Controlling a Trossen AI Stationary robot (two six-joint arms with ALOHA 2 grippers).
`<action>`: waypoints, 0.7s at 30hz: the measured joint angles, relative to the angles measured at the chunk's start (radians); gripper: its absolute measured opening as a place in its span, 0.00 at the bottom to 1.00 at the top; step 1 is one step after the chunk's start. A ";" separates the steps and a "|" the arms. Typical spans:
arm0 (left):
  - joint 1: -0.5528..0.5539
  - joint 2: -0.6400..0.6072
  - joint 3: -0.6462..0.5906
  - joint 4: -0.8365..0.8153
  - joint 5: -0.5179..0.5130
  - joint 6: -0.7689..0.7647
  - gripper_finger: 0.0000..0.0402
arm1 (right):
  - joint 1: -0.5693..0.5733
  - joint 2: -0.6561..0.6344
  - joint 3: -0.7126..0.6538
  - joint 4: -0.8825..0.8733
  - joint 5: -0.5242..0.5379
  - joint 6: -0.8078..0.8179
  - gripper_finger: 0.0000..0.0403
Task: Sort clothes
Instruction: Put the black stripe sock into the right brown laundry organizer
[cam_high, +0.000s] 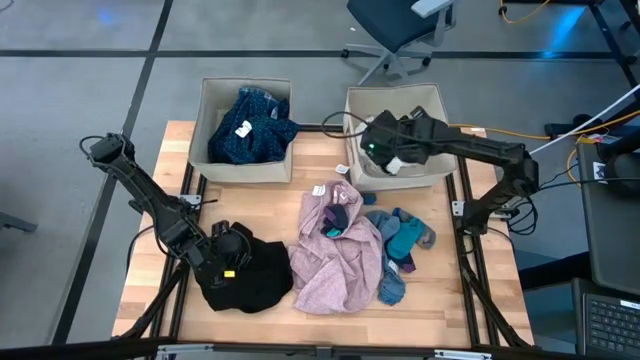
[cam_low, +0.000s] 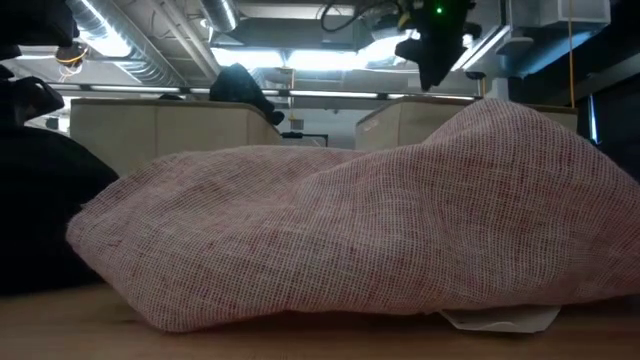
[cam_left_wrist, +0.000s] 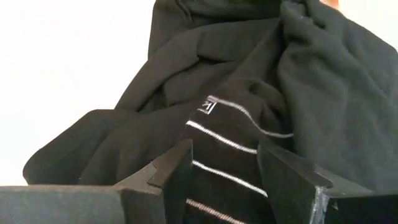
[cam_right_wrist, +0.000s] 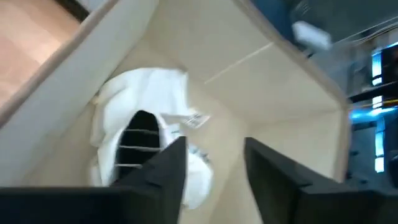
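A black garment (cam_high: 245, 278) with thin white stripes (cam_left_wrist: 224, 140) lies at the table's near left. My left gripper (cam_high: 226, 250) is open and low over it, its fingers on either side of the striped part. My right gripper (cam_high: 372, 146) is open and empty above the right beige bin (cam_high: 440, 100), where a white piece (cam_right_wrist: 140, 118) with a dark striped patch lies on the bin's floor. A navy dotted piece (cam_high: 250, 125) lies in the left bin (cam_high: 215, 95). A pink garment (cam_high: 335, 250) and teal socks (cam_high: 402, 245) lie mid-table. My left gripper comes at the black garment slanting down from the table's left. The striped part (cam_left_wrist: 217, 168) lies between its two open fingers (cam_left_wrist: 177, 171). I cannot tell whether the fingers touch the cloth.
A small white paper tag (cam_high: 319, 190) lies on the wood by the pink garment's far edge. The pink garment (cam_low: 350, 220) fills the low view, with my right gripper (cam_low: 435, 45) high behind it. Bare wood shows at the table's left. An office chair (cam_high: 400, 25) stands beyond the table.
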 joint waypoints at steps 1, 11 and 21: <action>0.000 0.000 0.000 -0.001 0.000 0.002 0.43 | -0.004 0.001 0.000 -0.001 -0.030 0.000 0.46; 0.000 0.000 0.000 0.033 -0.010 0.031 0.43 | 0.162 0.001 0.000 0.197 -0.220 -0.053 0.69; 0.003 0.005 -0.007 0.250 -0.087 0.174 0.43 | 0.442 0.148 0.001 0.771 -0.337 -0.364 0.69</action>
